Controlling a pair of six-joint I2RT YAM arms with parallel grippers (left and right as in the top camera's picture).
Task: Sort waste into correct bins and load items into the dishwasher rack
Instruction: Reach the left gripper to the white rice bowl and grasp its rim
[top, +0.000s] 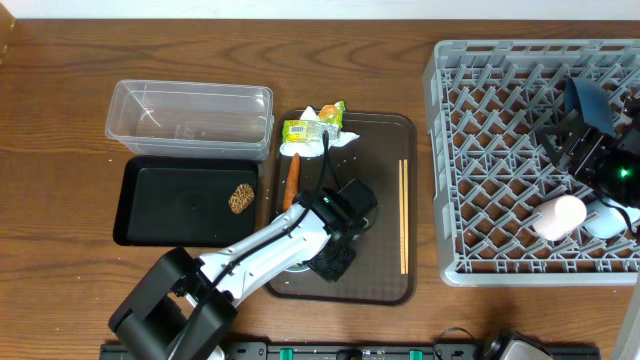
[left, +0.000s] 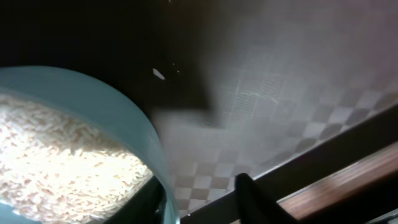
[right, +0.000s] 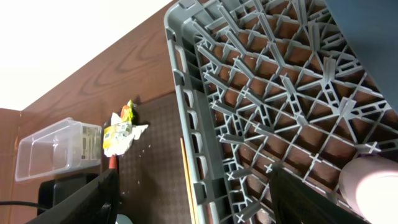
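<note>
My left gripper stands open astride the rim of the bowl, which looks pale blue here and holds white rice. One finger is inside the bowl. The other finger is outside, with a gap to the wall. From overhead the left gripper hides the bowl on the brown serving tray. The wrapper, tissue, carrot and chopsticks lie on that tray. My right gripper hangs open and empty over the dishwasher rack, near the pink cup and dark blue dish.
A clear tub stands at the back left. In front of it, a black tray holds a brown food lump. A light blue cup sits by the pink one in the rack. A few rice grains lie on the serving tray.
</note>
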